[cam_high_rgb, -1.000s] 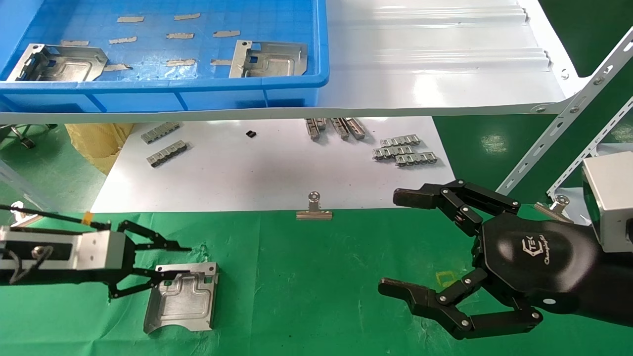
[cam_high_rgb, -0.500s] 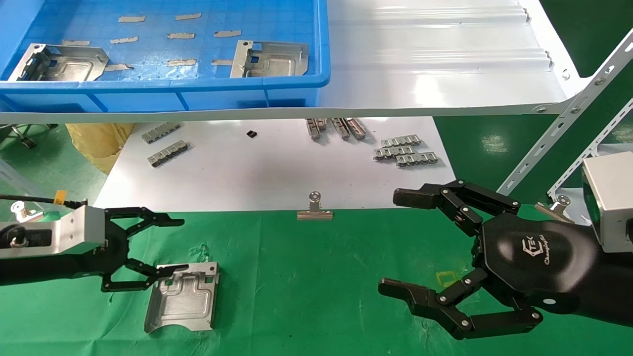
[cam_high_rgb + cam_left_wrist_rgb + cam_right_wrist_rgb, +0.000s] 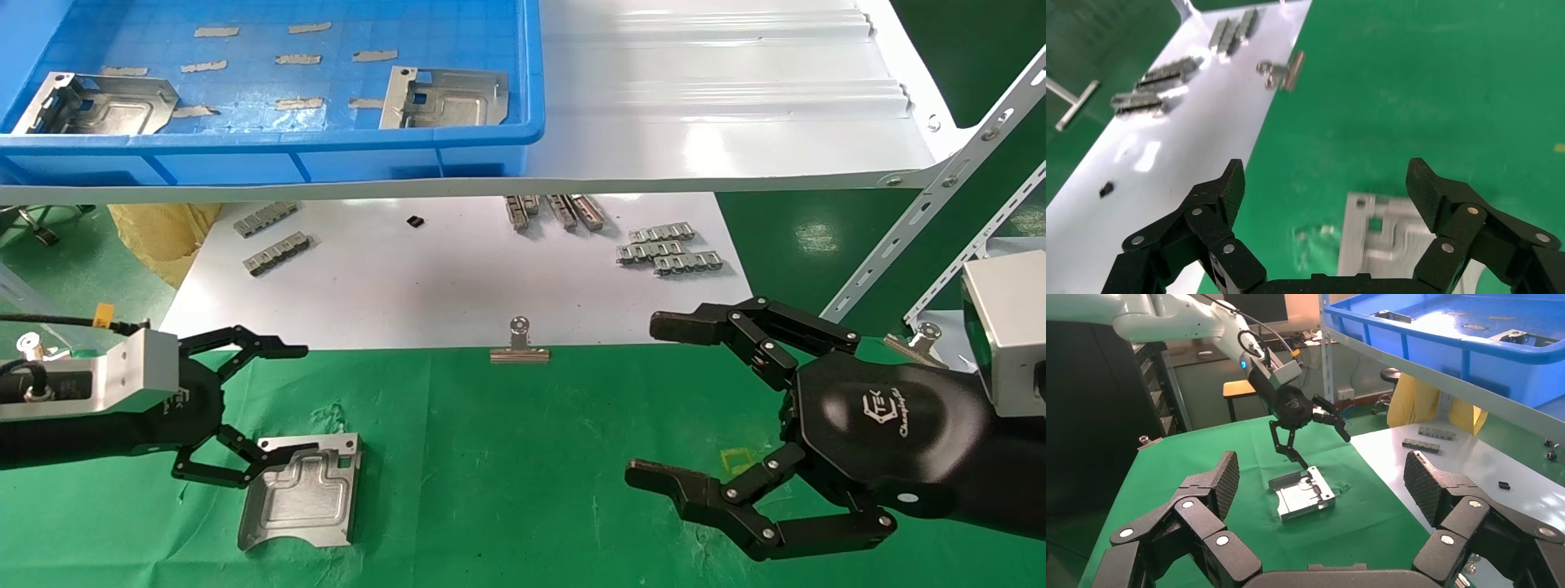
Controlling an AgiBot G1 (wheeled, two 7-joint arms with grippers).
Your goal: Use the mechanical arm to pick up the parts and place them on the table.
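One silvery part (image 3: 302,490) lies flat on the green cloth table (image 3: 507,457) at the front left. My left gripper (image 3: 306,400) is open just behind it, with its lower fingertip at the part's folded lip; I cannot tell if they touch. The left wrist view shows the wide-open left gripper (image 3: 1326,184) empty, with the part (image 3: 1389,239) below. Two more parts (image 3: 98,102) (image 3: 445,96) lie in the blue bin (image 3: 327,139) on the shelf. My right gripper (image 3: 650,400) is open and empty over the cloth at the front right. Its wrist view shows the part (image 3: 1303,493).
A glossy white shelf (image 3: 719,106) overhangs the white sheet (image 3: 449,278). On the sheet lie small toothed strips (image 3: 670,249) (image 3: 274,241). A silver binder clip (image 3: 519,343) grips the sheet's front edge. Slanted shelf braces (image 3: 923,220) stand at the right.
My left gripper has opened wider and its wrist has drawn back and turned. The part stays on the cloth. The right arm has not moved.
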